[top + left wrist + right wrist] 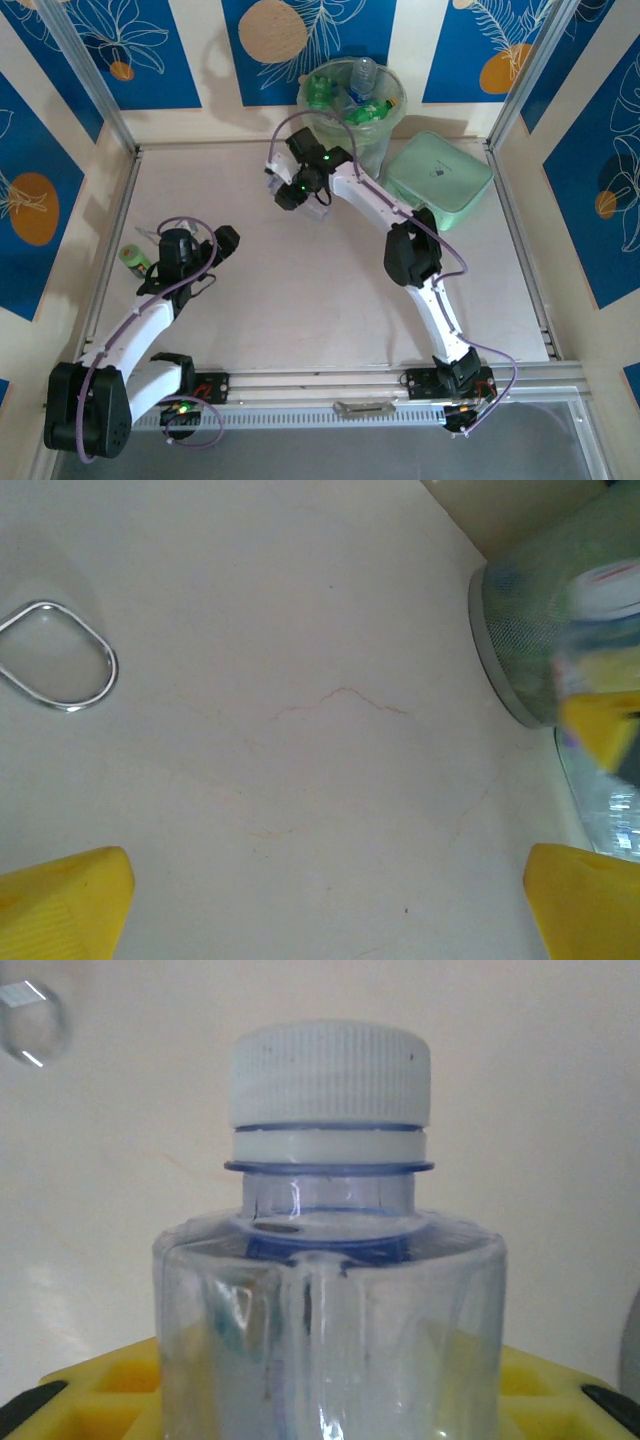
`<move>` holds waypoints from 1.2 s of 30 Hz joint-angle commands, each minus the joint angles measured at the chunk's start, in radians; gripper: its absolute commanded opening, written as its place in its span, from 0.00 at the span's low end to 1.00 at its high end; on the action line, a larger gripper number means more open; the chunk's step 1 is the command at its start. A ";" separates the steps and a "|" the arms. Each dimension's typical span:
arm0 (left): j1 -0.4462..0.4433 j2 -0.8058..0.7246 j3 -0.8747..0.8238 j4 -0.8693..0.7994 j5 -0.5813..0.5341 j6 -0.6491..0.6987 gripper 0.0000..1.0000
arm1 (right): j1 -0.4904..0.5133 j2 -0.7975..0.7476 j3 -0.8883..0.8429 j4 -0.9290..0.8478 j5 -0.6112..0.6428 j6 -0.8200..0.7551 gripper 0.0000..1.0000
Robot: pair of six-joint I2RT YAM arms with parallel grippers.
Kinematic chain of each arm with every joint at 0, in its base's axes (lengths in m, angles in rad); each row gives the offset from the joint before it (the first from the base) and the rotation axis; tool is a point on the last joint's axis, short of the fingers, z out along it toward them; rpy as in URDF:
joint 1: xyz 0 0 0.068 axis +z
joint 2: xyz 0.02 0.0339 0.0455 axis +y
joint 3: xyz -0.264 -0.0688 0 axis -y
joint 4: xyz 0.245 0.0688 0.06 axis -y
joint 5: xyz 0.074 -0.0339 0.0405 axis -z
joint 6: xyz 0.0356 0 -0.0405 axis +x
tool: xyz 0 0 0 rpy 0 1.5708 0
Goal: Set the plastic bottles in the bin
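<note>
1. We see a clear bottle (pixel 330 1290) with a white ribbed cap held sideways between the yellow fingers (pixel 100 1390) of the right end effector (pixel 306 196), which is closed in on the bottle's body.
2. In the overhead view that bottle is held above the worktop (pixel 300 310), just in front of the bin (pixel 378 148) and apart from it.
3. The bin stands at the far edge of the worktop. Inside it lie several bottles (pixel 368 112), green ones and a clear one with a blue cap.
4. A mint-green box (pixel 438 180) lies just to the right of the bin.
5. The left end effector (pixel 325 905) hangs over the left part of the worktop with its yellow fingertips spread wide and nothing between them.
6. Its wrist view looks across bare worktop, with a wire loop (pixel 55 655) to the left and the bin's wall to the right.
7. A small green item (pixel 133 258) lies near the left arm; we cannot tell whether it is a bottle.
</note>
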 commanded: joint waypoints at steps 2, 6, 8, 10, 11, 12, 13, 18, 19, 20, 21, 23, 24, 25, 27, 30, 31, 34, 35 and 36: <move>0.011 0.002 -0.016 0.042 0.029 -0.014 1.00 | -0.020 -0.096 0.090 0.021 -0.133 0.173 0.47; 0.011 0.002 -0.020 0.048 0.036 -0.007 1.00 | -0.068 -0.122 0.186 0.038 -0.246 0.357 0.46; 0.011 0.004 -0.020 0.051 0.043 -0.001 1.00 | -0.097 -0.133 0.221 0.077 -0.291 0.462 0.47; 0.011 0.005 -0.020 0.059 0.053 0.004 1.00 | -0.129 -0.140 0.250 0.121 -0.313 0.560 0.46; 0.011 0.007 -0.019 0.062 0.062 0.008 1.00 | -0.146 -0.143 0.262 0.148 -0.310 0.616 0.46; 0.011 0.007 -0.018 0.065 0.073 0.015 1.00 | -0.165 -0.144 0.268 0.176 -0.310 0.667 0.46; 0.010 0.008 -0.017 0.068 0.084 0.022 1.00 | -0.183 -0.145 0.271 0.202 -0.310 0.710 0.46; 0.008 0.014 0.004 0.054 0.161 0.084 1.00 | -0.273 -0.145 0.272 0.343 -0.290 0.935 0.44; 0.008 0.013 0.007 0.051 0.174 0.095 1.00 | -0.285 -0.144 0.270 0.370 -0.277 0.963 0.44; 0.008 0.011 0.010 0.050 0.189 0.106 1.00 | -0.299 -0.141 0.271 0.397 -0.259 0.991 0.44; 0.007 0.007 0.011 0.050 0.201 0.115 1.00 | -0.311 -0.140 0.272 0.419 -0.236 1.015 0.44; 0.005 -0.002 0.012 0.048 0.218 0.130 1.00 | -0.326 -0.133 0.277 0.456 -0.193 1.041 0.44; 0.003 -0.008 0.012 0.046 0.224 0.135 1.00 | -0.331 -0.128 0.281 0.470 -0.155 1.039 0.44; 0.001 -0.014 0.009 0.049 0.227 0.136 1.00 | -0.334 -0.122 0.288 0.478 -0.120 1.034 0.44; -0.002 -0.024 0.003 0.059 0.235 0.137 1.00 | -0.338 -0.100 0.309 0.499 -0.058 1.012 0.44; -0.007 -0.037 -0.010 0.079 0.241 0.130 1.00 | -0.340 -0.056 0.355 0.513 0.022 0.977 0.44; -0.009 -0.040 -0.014 0.086 0.242 0.126 1.00 | -0.341 -0.039 0.371 0.521 0.033 0.968 0.44; -0.013 -0.048 -0.023 0.100 0.244 0.115 1.00 | -0.343 0.008 0.419 0.535 0.075 0.941 0.44; -0.016 -0.050 -0.024 0.102 0.246 0.113 1.00 | -0.344 0.021 0.429 0.544 0.084 0.937 0.44; -0.017 -0.051 -0.025 0.103 0.246 0.112 1.00 | -0.342 0.029 0.433 0.556 0.092 0.934 0.44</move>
